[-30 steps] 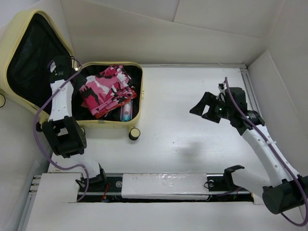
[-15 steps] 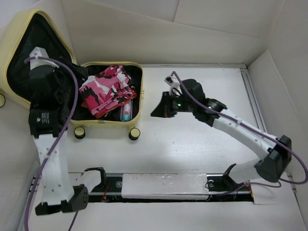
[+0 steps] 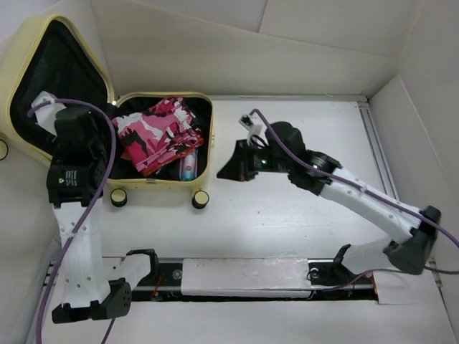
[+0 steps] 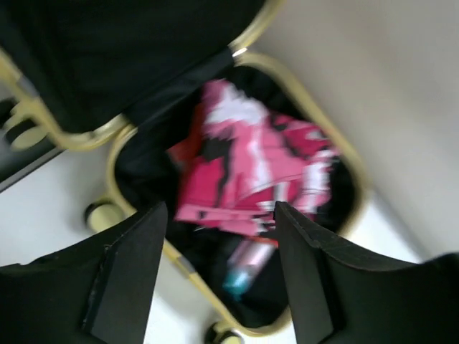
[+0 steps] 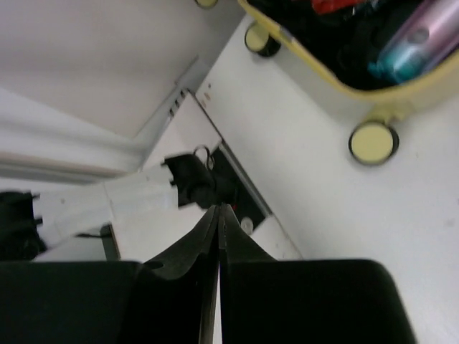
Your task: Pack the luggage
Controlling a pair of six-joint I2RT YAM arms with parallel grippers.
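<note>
The pale yellow luggage (image 3: pixel 161 185) lies open at the far left, its black-lined lid (image 3: pixel 64 64) leaning on the wall. Inside lie a pink, red and white patterned cloth (image 3: pixel 158 132) and a pink bottle with a teal cap (image 3: pixel 188 168). My left arm (image 3: pixel 75 143) stands raised over the luggage's left side. In its wrist view my left gripper (image 4: pixel 222 283) is open and empty above the cloth (image 4: pixel 251 172) and bottle (image 4: pixel 247 261). My right gripper (image 3: pixel 222 173) hovers just right of the luggage, shut with nothing in it (image 5: pixel 219 215).
Two caster wheels (image 3: pixel 201 199) (image 3: pixel 119 197) stick out at the luggage's front edge. White walls close the table in on the back and both sides. A white rail with a dark slot (image 3: pixel 244 276) runs along the near edge by the arm bases.
My left arm rose out of the luggage and now stands tall beside it. My right arm swung left from the right side toward the luggage, and its jaws closed.
</note>
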